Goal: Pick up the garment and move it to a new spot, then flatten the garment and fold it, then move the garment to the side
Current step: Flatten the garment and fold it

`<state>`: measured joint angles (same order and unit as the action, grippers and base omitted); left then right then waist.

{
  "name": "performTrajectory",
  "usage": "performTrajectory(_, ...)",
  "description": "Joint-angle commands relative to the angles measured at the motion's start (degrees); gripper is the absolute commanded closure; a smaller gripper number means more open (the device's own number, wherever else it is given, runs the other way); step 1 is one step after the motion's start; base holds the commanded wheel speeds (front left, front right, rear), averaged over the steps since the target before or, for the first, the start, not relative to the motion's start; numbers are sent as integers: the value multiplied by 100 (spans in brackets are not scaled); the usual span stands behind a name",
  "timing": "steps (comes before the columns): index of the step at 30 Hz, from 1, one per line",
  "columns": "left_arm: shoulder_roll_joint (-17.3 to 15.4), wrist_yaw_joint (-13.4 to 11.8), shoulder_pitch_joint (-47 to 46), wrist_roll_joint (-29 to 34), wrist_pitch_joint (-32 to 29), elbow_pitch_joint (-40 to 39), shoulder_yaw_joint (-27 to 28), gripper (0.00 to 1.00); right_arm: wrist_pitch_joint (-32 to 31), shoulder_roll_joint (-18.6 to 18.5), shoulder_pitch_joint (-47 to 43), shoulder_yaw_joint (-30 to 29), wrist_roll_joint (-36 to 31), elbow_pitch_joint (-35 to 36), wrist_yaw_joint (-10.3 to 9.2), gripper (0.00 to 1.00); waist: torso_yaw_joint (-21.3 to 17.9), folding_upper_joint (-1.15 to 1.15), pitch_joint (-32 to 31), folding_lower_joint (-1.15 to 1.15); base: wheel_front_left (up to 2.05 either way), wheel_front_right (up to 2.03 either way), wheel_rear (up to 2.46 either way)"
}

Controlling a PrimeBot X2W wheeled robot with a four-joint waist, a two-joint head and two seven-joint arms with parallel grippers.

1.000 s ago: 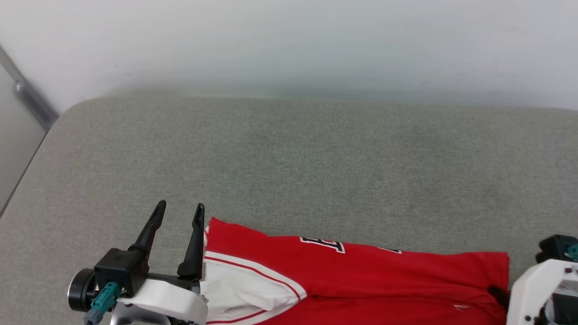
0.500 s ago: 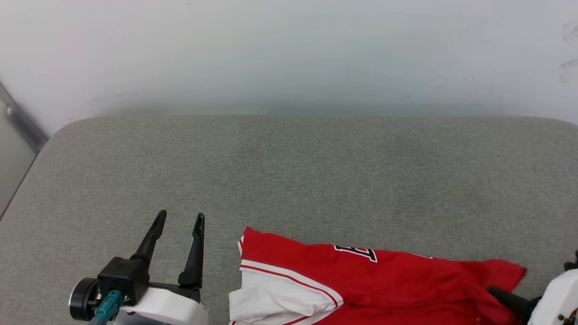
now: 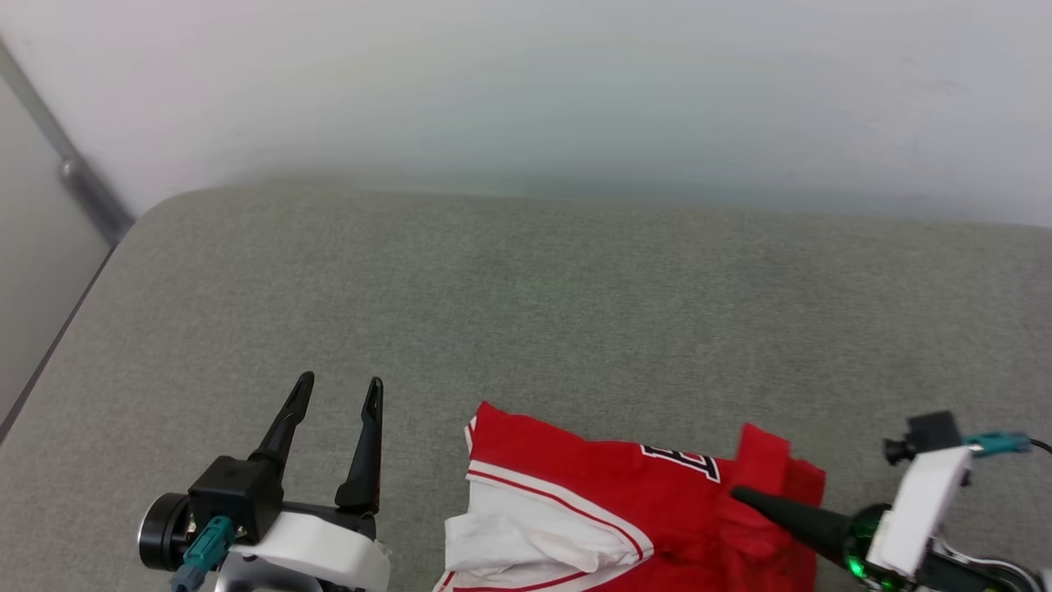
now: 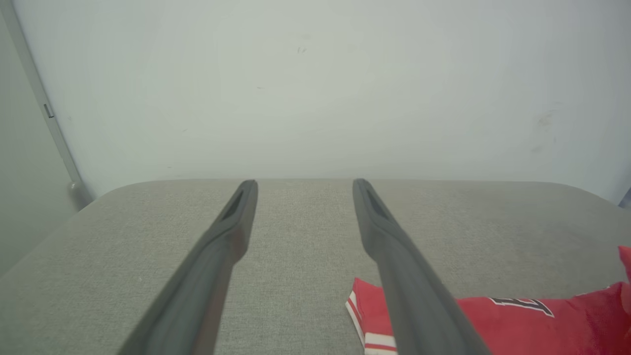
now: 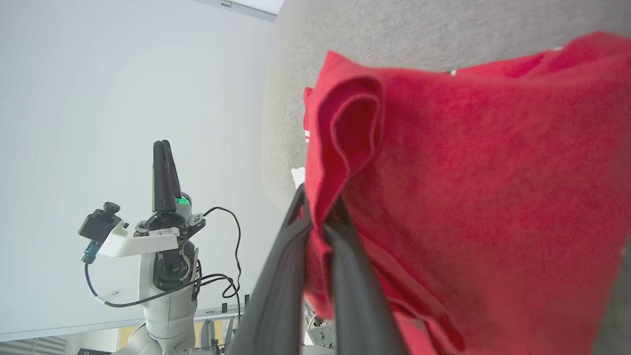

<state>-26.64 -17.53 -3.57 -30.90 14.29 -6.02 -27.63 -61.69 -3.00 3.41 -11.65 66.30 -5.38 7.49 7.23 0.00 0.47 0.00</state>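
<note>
Softly rumpled garment [image 3: 657, 501] on woven cushion [image 3: 526, 312].

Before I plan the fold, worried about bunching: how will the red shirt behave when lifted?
Probably floppy: the shirt curls over where the right end effector pinches it. Likely light, as one pinch raises that edge. It may bunch on the grey cushion when dragged.

garment [image 3: 579, 470] on cushion [image 3: 526, 312], right of left pincer [image 3: 341, 380]
</note>
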Motion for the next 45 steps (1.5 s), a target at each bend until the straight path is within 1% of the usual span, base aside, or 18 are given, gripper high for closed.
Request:
performTrajectory(1,36,29,-105,29,18,26,-7,0,116,19,156,247,179,-88,-1,100,118,0,94,0,0,0,0)
performTrajectory(10,317,259,-574,126,60,193,-94,0,1018,16,774,1778,877,-634,0,100,604,0,605,0,0,0,0)
performTrajectory(11,360,290,-639,151,71,246,-70,0,1151,17,904,2085,993,-712,0,100,638,0,697,0,0,0,0)
performTrajectory(13,383,312,-665,159,76,268,-60,0,1236,16,974,2216,1020,-744,0,100,651,0,735,0,0,0,0)
performTrajectory(19,525,387,-764,226,93,356,1,0,1901,14,1313,2837,949,-1086,0,100,674,0,946,0,0,0,0)
performTrajectory(20,549,400,-779,239,95,370,14,0,2002,14,1352,2934,936,-1153,0,92,671,0,970,0,0,0,0)
performTrajectory(21,571,424,-790,245,96,386,25,0,2087,14,1380,3019,903,-1227,0,72,666,0,984,0,0,0,0)
performTrajectory(22,593,434,-795,256,97,401,37,0,2153,14,1405,3113,864,-1311,0,59,658,0,992,0,0,0,0)
performTrajectory(23,618,453,-797,264,98,411,49,0,2231,15,1426,3188,840,-1366,0,24,648,0,1001,0,0,0,0)
performTrajectory(24,639,476,-796,282,99,425,60,0,2315,14,1457,3244,836,-1417,0,0,640,0,1009,0,0,0,0)
performTrajectory(28,693,543,-799,337,101,477,131,0,2546,15,1534,3457,835,-1499,0,0,604,0,1003,0,0,0,0)
performTrajectory(31,721,588,-773,398,101,526,157,0,2740,-47,1599,3594,708,-1325,0,0,568,0,958,0,0,0,0)
performTrajectory(32,745,617,-715,426,102,563,196,0,3134,-218,1639,3732,367,-1054,0,0,517,0,879,0,0,0,0)
performTrajectory(33,760,622,-652,466,102,584,239,0,3797,-527,1680,3785,-356,-928,0,0,454,0,786,0,0,0,0)
performTrajectory(36,769,607,-598,490,101,604,278,0,4419,-740,1619,3693,-1078,-932,0,0,369,0,685,0,0,0,0)
performTrajectory(39,767,554,-514,521,101,604,328,0,4940,-971,1488,3360,-1857,-1018,0,0,250,0,603,0,0,0,0)
performTrajectory(42,772,552,-446,523,101,604,400,0,5311,-1003,1285,2834,-2501,-1020,0,0,114,0,520,0,0,0,0)
performTrajectory(45,755,534,-331,482,102,641,488,0,5444,-1014,997,2249,-3097,-936,0,0,-37,0,390,0,0,0,0)
